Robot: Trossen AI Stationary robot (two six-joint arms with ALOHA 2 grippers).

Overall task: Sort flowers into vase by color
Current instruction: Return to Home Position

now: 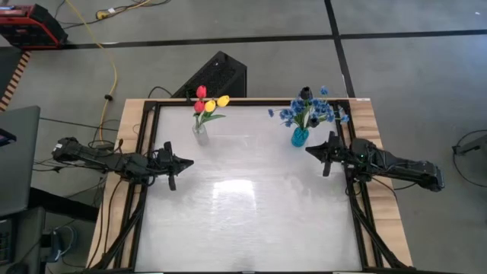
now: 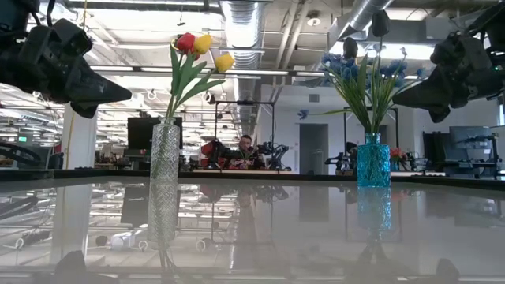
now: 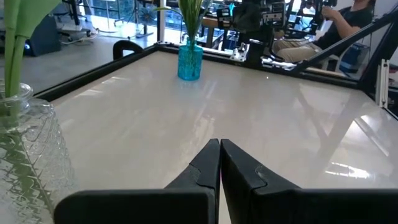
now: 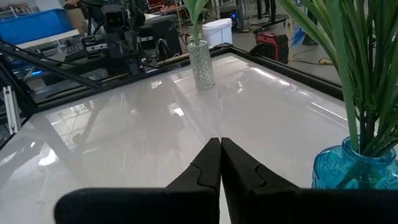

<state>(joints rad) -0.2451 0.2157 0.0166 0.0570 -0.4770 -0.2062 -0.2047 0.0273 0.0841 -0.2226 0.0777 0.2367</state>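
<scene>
Those flowers look light, with thin bendy stems, so I'd pinch mid-stem, gently. The left gripper and right gripper are closed, empty, above the desk.

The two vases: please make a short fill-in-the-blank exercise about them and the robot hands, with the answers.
1. The clear glass vase holds red and ____ tulips.
2. The blue vase with blue sprigs stands nearest the ____ hand.
3. The left hand and the right hand are both ____, holding nothing.
Missing words: yellow; right; shut.
</scene>
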